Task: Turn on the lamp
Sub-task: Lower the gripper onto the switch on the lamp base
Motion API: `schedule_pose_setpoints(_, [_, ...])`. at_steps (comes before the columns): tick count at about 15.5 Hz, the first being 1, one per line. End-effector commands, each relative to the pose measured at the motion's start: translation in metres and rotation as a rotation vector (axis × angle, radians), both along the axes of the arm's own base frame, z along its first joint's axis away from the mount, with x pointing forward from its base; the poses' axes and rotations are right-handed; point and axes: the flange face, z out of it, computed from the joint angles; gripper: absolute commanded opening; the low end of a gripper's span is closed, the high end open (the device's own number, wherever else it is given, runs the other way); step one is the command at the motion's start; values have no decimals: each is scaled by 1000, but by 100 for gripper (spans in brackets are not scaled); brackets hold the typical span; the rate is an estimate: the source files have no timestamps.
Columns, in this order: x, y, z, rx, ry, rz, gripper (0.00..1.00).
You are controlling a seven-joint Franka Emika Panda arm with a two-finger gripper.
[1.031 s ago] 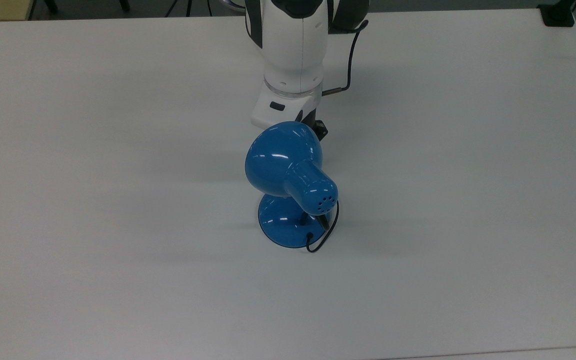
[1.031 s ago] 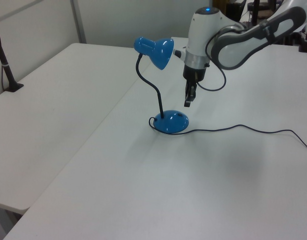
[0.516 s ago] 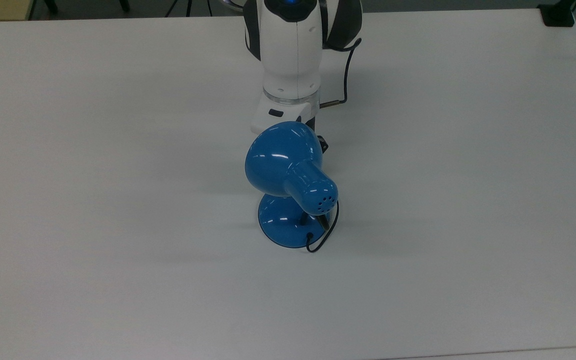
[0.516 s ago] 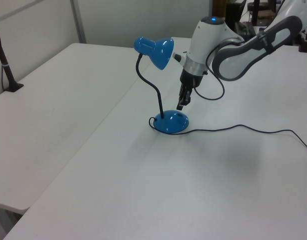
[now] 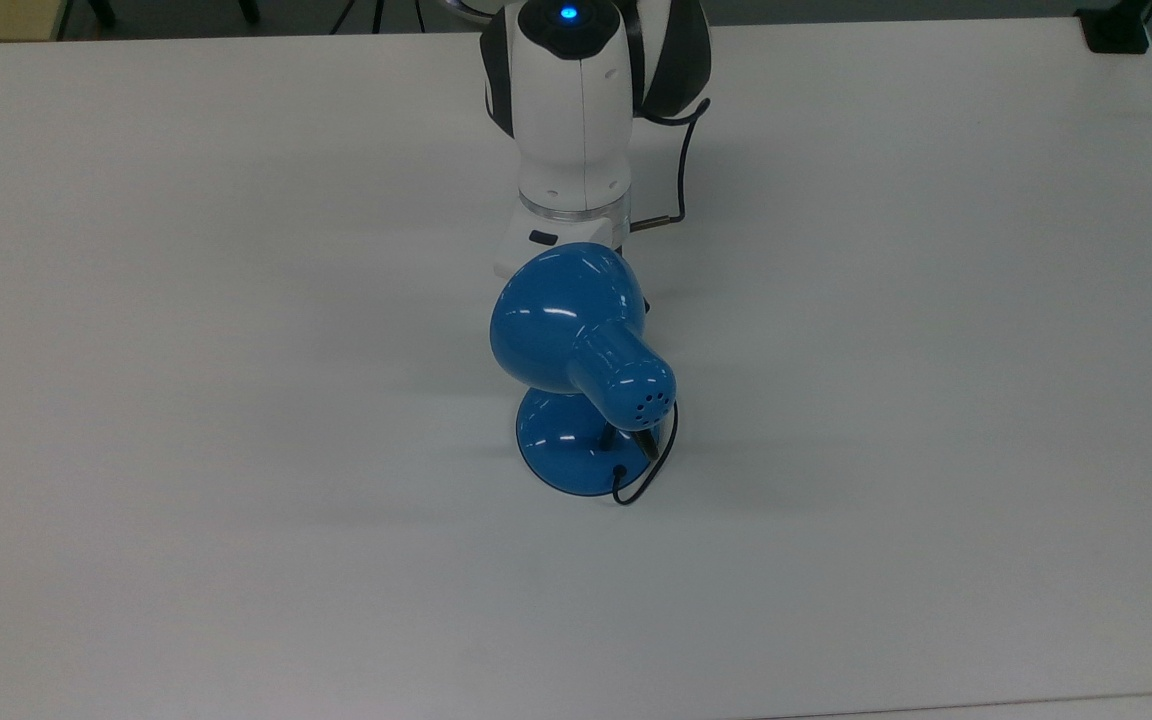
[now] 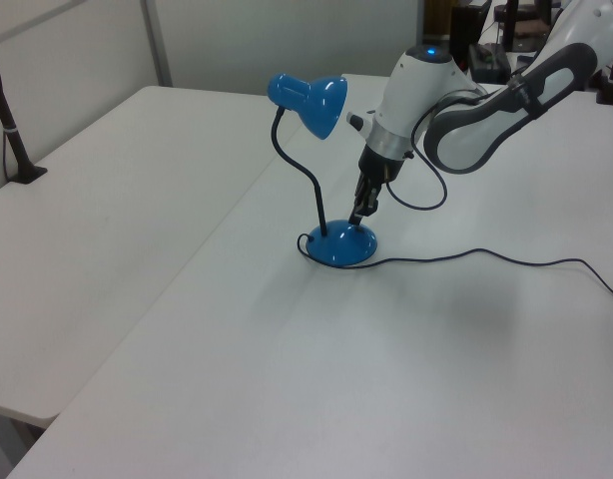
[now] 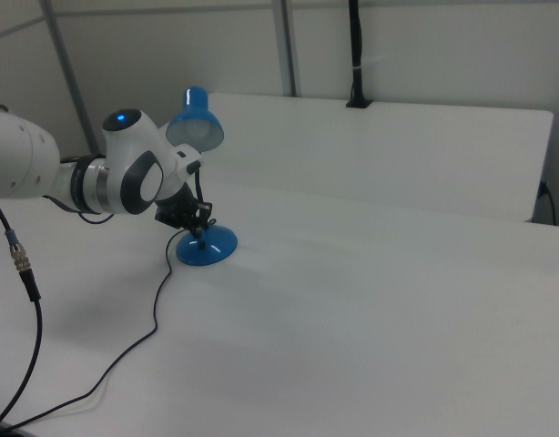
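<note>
The blue lamp (image 5: 566,325) stands mid-table, its bell shade (image 6: 311,100) tilted on a curved black neck over the round base (image 6: 341,245). A thin black cord (image 6: 486,254) runs from the base toward the left view's right. My gripper (image 6: 358,213) points down at a slant, shut, its tip just above the base's far rim, below and beside the shade. In the right view the gripper (image 7: 197,224) sits right over the base (image 7: 208,246). The shade hides the fingers in the top view, leaving the white wrist (image 5: 568,130) visible behind it.
Two white tables (image 6: 117,200) meet at a seam left of the lamp in the left view. A black clamped post (image 6: 12,130) stands at the far left edge, another clamp (image 5: 1116,30) at the top view's upper right. A thick black cable (image 7: 20,273) hangs at the right view's left.
The gripper has come down and in toward the lamp base, the wrist tilting more. In the top view its fingers slid out of sight under the shade. The lamp has not moved.
</note>
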Motion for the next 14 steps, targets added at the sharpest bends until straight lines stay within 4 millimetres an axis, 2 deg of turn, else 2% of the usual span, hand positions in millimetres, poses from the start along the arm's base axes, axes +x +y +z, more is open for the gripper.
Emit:
schedule_pose_setpoints(1, [-2,-2,-2,5,-13,-1,0])
schedule_pose_setpoints(14, [3,-5,-30,1,16,-3,0])
